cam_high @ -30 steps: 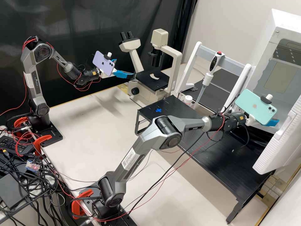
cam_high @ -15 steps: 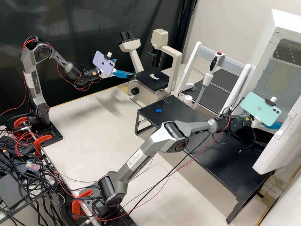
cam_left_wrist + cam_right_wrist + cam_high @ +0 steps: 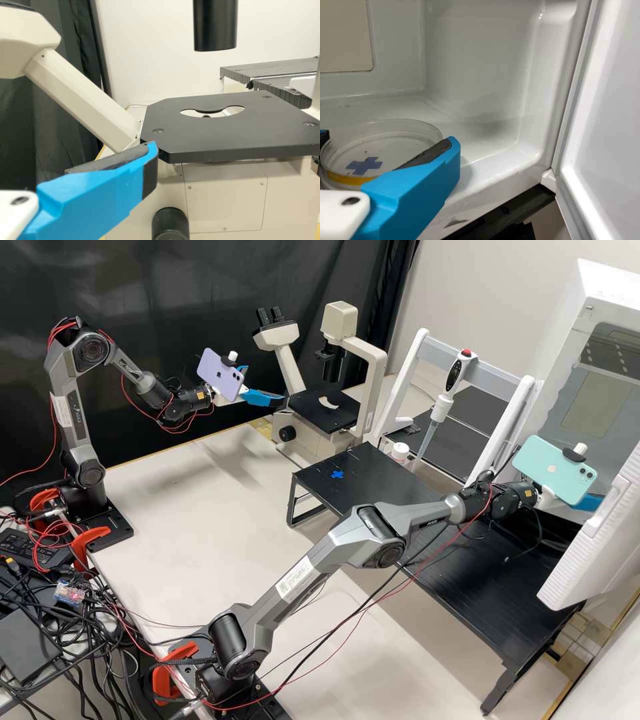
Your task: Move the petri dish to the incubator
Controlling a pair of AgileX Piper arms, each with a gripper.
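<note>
Deep in the high view's right side, my right gripper (image 3: 589, 502) is at the open incubator (image 3: 593, 393). The right wrist view has the clear petri dish (image 3: 390, 150) inside the white chamber, level, low over or on its floor; which of these I cannot tell. My right gripper (image 3: 387, 142) is shut on the dish, one finger at either side. A blue cross shows through it, above a yellow band. At the microscope, my left gripper (image 3: 267, 383) stands open with nothing held. In the left wrist view, the left gripper (image 3: 80, 167) is beside the black stage (image 3: 240, 135).
The incubator door (image 3: 605, 120) is swung open beside my right gripper. A black raised shelf (image 3: 493, 593) stands below the right arm, with a blue cross mark (image 3: 337, 475) at its far-left end. A pipette (image 3: 443, 400) hangs from a white stand, near a white-capped bottle (image 3: 400, 453).
The right arm has stretched farther toward the incubator, carrying its gripper rightward; over the last half second it shifts only slightly. The left arm has stayed still.
</note>
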